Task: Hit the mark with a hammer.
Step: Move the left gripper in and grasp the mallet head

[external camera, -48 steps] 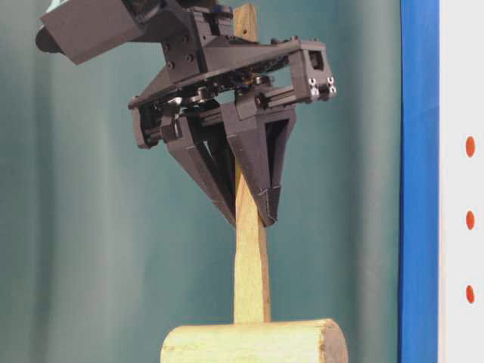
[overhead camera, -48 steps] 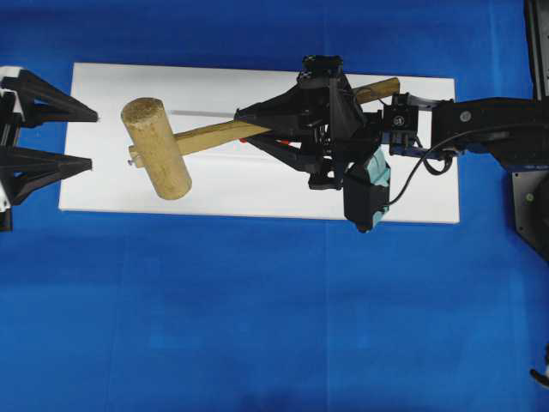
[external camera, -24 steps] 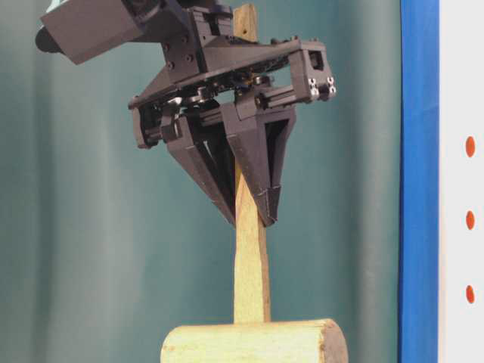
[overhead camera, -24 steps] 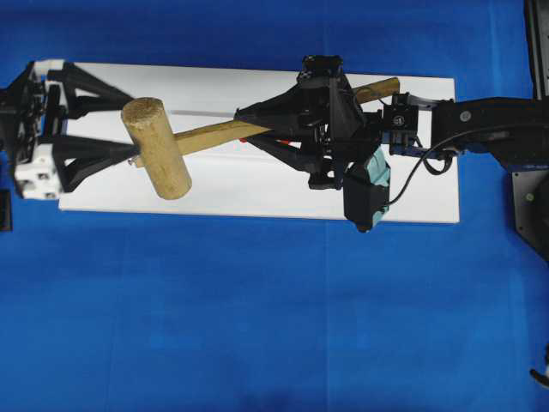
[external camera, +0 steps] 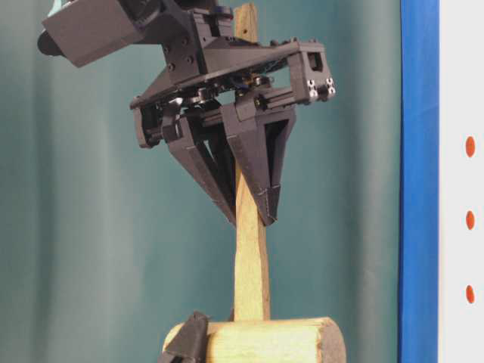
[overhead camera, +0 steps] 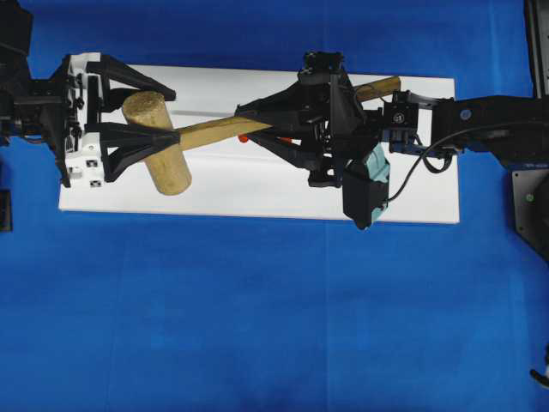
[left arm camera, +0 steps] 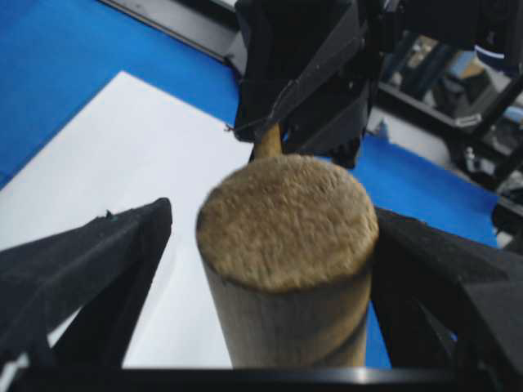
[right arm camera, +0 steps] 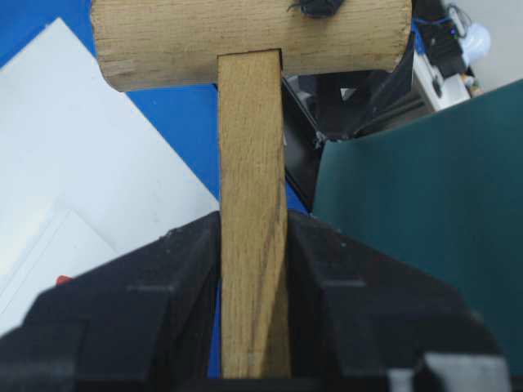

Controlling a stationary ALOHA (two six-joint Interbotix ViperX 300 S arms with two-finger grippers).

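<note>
The hammer (overhead camera: 171,142) handle is squeezed by the right gripper (overhead camera: 249,123); at nine o'clock, its head is straddled by the spread-apart left gripper (overhead camera: 159,116).

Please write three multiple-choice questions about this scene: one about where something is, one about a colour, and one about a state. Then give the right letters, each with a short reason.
1. Where is the head of the hammer?
A. between the fingers of the left end effector
B. lying on the blue cloth off the board
C. under the right arm

2. What colour is the board under the hammer?
A. green
B. white
C. black

3. What is the state of the right end effector?
A. open and empty
B. out of every view
C. shut on the hammer's handle

Answers:
1. A, the left wrist view shows one dark finger on each side of the round head.
2. B, the overhead view shows a white rectangle on the blue cloth.
3. C, the right wrist view shows both fingers pressed against the flat handle.
</note>
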